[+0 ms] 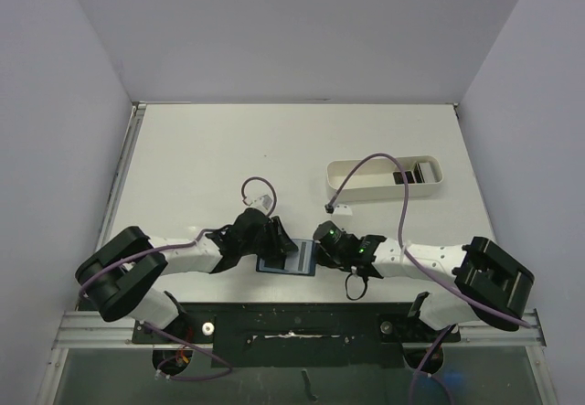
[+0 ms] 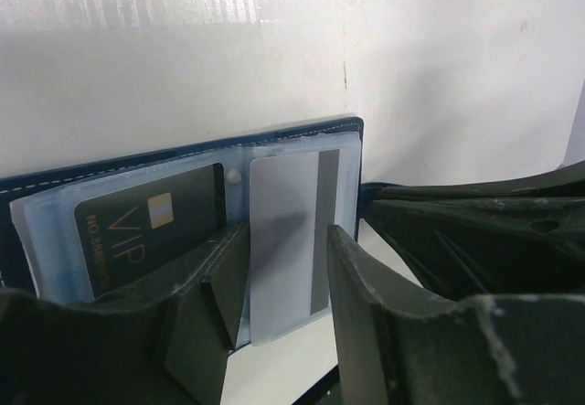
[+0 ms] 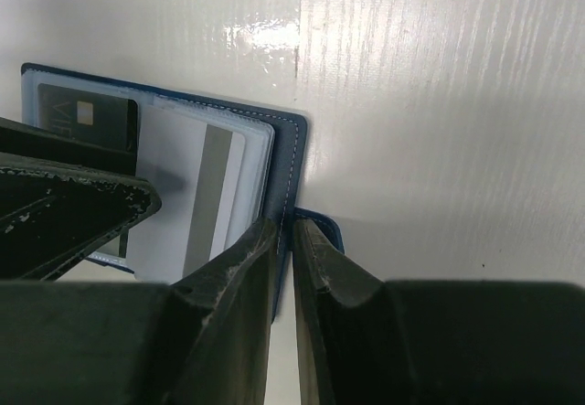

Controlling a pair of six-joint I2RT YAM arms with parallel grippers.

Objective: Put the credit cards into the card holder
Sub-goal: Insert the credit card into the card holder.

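The card holder (image 1: pixel 286 262) lies open on the table between both grippers, its clear light-blue sleeves up. A dark VIP credit card (image 2: pixel 151 227) sits in a left sleeve. A second card (image 2: pixel 285 195), its pale back with a grey stripe facing up, lies partly in the right sleeve. My left gripper (image 2: pixel 285 238) is open, with one finger on each side of this card. My right gripper (image 3: pixel 284 229) is shut on the card holder's navy right edge (image 3: pixel 291 163), next to the snap tab (image 3: pixel 327 227). More dark cards (image 1: pixel 409 176) stand in the white tray.
The long white oval tray (image 1: pixel 366 169) stands at the back right of the table. A purple cable (image 1: pixel 366 163) loops from the right arm over it. Both arms (image 1: pixel 192 254) reach in low from the near edge.
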